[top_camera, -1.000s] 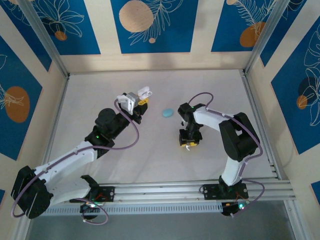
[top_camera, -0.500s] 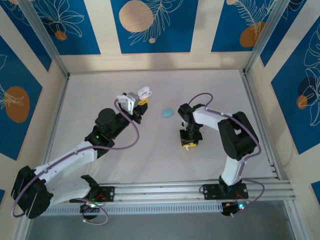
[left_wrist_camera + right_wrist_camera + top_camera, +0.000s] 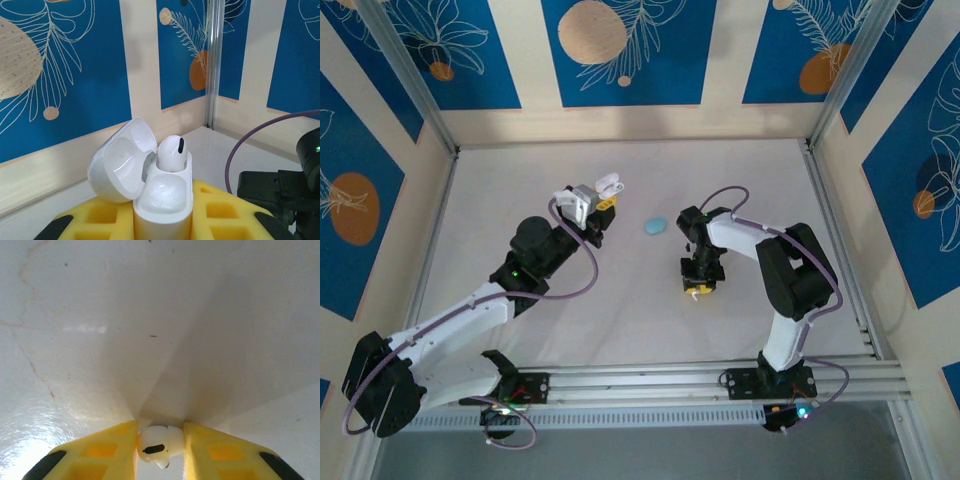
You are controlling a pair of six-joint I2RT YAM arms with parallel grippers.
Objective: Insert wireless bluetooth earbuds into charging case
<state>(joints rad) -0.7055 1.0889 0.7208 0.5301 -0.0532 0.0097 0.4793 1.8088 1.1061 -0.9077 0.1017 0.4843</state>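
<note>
My left gripper is raised above the table and shut on a white charging case between its yellow pads. The case's lid is swung open to the left. One white earbud sits in the far slot, and the near slot is empty. My right gripper points straight down at the table, right of centre. Its yellow fingers press on both sides of a second white earbud, at or just above the tabletop.
A light blue oval case lies on the white table between the two grippers. High walls and metal rails bound the table on all sides. The left arm's purple cable loops near the left gripper.
The right gripper's fingers have closed in onto the white earbud at the table. The left arm has stayed still with the open case.
</note>
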